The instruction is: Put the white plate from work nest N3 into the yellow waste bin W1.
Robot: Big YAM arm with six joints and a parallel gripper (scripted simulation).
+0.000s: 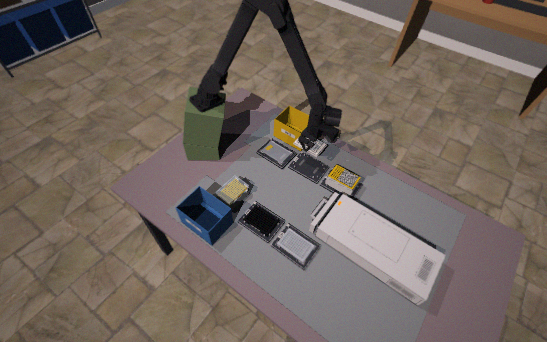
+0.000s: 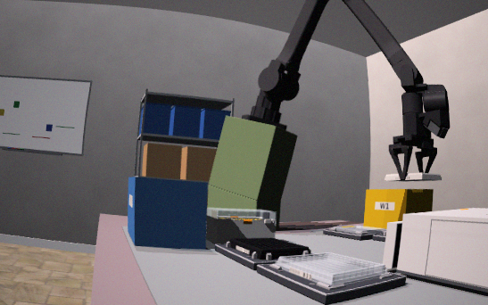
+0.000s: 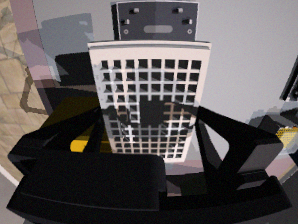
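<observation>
My gripper [image 1: 313, 145] [image 2: 412, 171] [image 3: 149, 110] is shut on the white plate [image 1: 318, 148] [image 2: 413, 177] [image 3: 149, 76], a flat well plate held level by its long sides. It hangs well above the bench, not yet over the yellow waste bin W1 [image 1: 289, 124] [image 2: 384, 206]. The bin stands upright and open at the back of the grey mat. A bit of its yellow shows under the fingers in the wrist view [image 3: 80, 144]. An empty dark nest [image 1: 309, 166] [image 3: 156, 22] lies just in front of the bin.
A green block [image 1: 203, 127] carries the arm's base at the back left. A blue bin [image 1: 204, 214], a yellow tip box [image 1: 344, 177], a clear plate in its nest [image 1: 296, 245], a black plate [image 1: 261, 220] and a long white instrument [image 1: 379, 242] stand on the mat.
</observation>
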